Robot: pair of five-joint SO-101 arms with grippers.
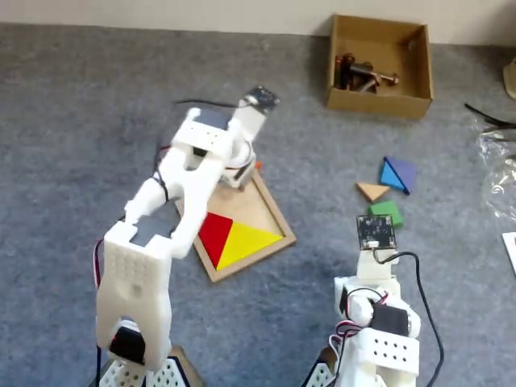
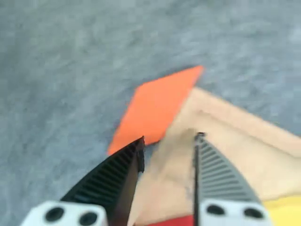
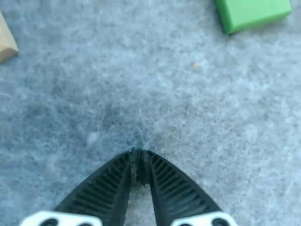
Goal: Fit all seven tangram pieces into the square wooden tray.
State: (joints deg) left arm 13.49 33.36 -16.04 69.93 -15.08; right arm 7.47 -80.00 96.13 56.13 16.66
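Red (image 1: 214,234) and yellow triangles (image 1: 246,240) sit in the tray (image 1: 274,222); the orange piece (image 2: 157,106) lies just ahead of the spread left gripper (image 2: 168,139), with green (image 3: 251,13), tan (image 1: 372,191), blue (image 1: 391,176) and purple pieces (image 1: 405,170) beyond the pressed-together right gripper (image 3: 140,153).

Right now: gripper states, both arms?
Left gripper: open, holding nothing, over the tray corner beside the orange piece.
Right gripper: shut, holding nothing.
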